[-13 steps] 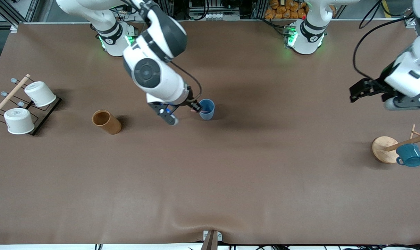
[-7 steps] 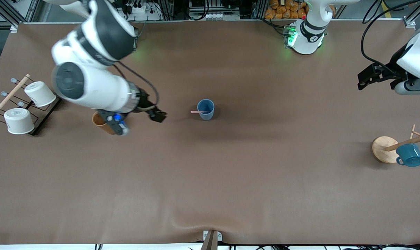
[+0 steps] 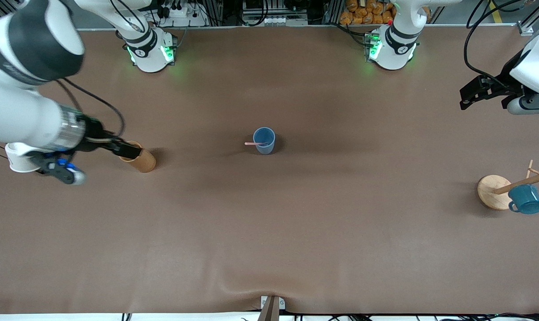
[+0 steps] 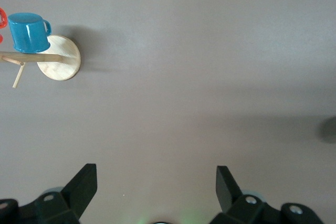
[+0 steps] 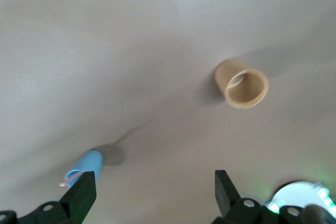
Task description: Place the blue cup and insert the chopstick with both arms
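No writing reads anywhere; the right gripper (image 3: 129,150), spread wide and empty, hangs over the brown cup (image 3: 140,159); the left gripper (image 3: 471,92), equally wide, holds nothing; the chopstick (image 3: 255,143) leans in the blue cup (image 3: 264,140).

Bright, even overhead light; soft shadows.
Motion-blurred white right arm (image 3: 24,111); washed-out, hazy right wrist view; faint shadow beside small matte blue cup (image 3: 264,140) on brown tabletop (image 3: 296,214).

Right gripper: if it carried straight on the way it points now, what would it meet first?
The right gripper, open, points along the table toward the blue cup. The brown cup sits right beneath it, so it may graze that first; height is unclear.
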You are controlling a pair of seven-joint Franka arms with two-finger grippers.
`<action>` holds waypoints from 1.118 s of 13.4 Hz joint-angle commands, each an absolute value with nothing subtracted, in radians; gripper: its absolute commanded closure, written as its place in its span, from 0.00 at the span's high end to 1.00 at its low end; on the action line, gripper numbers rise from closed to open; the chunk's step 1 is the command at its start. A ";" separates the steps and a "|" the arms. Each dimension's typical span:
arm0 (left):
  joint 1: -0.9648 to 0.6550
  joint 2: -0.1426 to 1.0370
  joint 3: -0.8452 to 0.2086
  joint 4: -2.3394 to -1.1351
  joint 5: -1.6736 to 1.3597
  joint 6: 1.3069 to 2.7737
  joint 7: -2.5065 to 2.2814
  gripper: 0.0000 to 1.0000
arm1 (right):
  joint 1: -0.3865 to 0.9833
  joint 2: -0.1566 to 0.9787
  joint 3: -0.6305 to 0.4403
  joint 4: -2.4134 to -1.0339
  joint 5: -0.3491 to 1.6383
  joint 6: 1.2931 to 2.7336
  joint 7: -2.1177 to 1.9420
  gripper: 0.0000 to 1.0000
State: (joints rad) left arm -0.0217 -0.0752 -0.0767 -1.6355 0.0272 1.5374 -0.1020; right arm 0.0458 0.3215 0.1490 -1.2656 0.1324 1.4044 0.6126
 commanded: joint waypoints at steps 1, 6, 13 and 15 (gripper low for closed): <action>-0.017 -0.084 -0.083 -1.646 0.009 1.545 -0.083 1.00 | -0.023 0.270 0.149 -1.285 0.092 1.390 0.357 1.00; -0.018 -0.078 -0.084 -1.647 0.008 1.548 -0.089 1.00 | -0.011 0.142 -0.017 -1.360 0.074 1.388 0.083 1.00; -0.029 -0.075 -0.087 -1.646 0.008 1.559 -0.100 1.00 | 0.005 -0.009 -0.020 -1.459 0.035 1.397 0.061 1.00; -0.032 -0.072 -0.089 -1.646 0.008 1.563 -0.101 1.00 | 0.006 0.011 -0.018 -1.428 0.032 1.402 0.064 1.00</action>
State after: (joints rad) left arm -0.0298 -0.0717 -0.0872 -1.6456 0.0271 1.5490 -0.1017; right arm -0.0012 0.0072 -0.0191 -1.4282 0.0579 1.3865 0.0737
